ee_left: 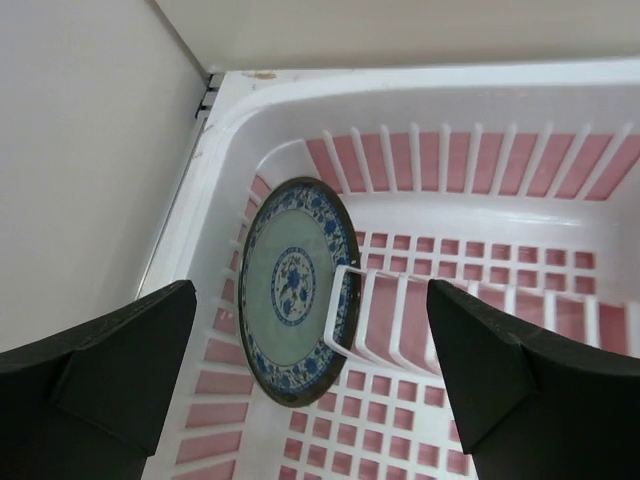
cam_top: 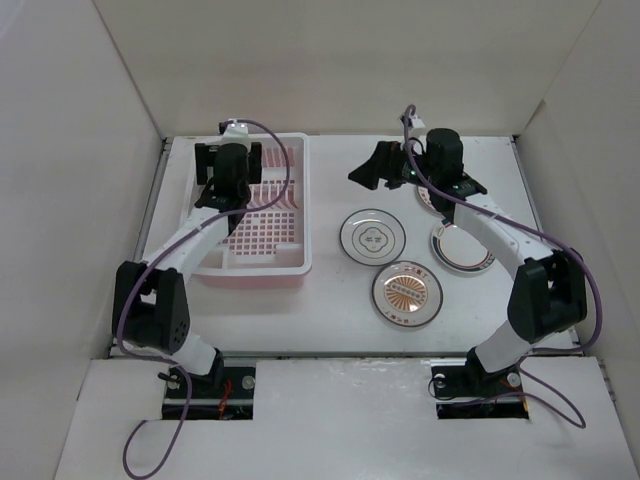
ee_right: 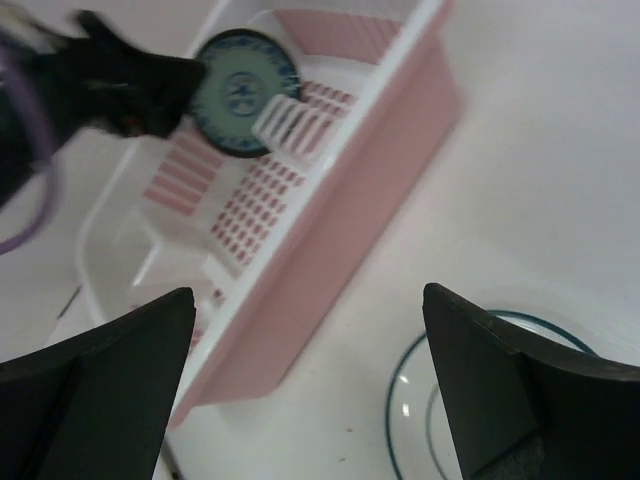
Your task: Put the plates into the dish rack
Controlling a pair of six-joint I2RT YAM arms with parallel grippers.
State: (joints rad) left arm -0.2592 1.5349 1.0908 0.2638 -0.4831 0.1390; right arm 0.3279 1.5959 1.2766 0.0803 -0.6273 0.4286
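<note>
1. Left wrist view: the left gripper (ee_left: 310, 300) has its jaws spread wide. It holds nothing, and both dark fingers (ee_left: 120, 370) are clear of the plate below.
2. Beneath it, a round plate (ee_left: 293, 285) stands on edge inside the dish rack (ee_left: 420, 85). It has a pale green face, a blue flower pattern at the centre and around the border, and a dark rim.
3. The plate sits near the rack's left wall, just beside a white ribbed divider (ee_left: 375, 320). The rack is white plastic with a pink lattice floor.
4. The top view hides this plate behind the left arm; only the wrist views show it.
5. The right gripper (ee_right: 309, 298) is also wide open and empty, above the table between the rack and a plate with a teal ring (ee_right: 410, 420).
6. The top view shows the plates lying flat on the table: a white one with grey rings (cam_top: 373, 238), an orange sunburst one (cam_top: 407, 295), one with a coloured rim (cam_top: 462, 247), and another mostly under the right arm.
</note>
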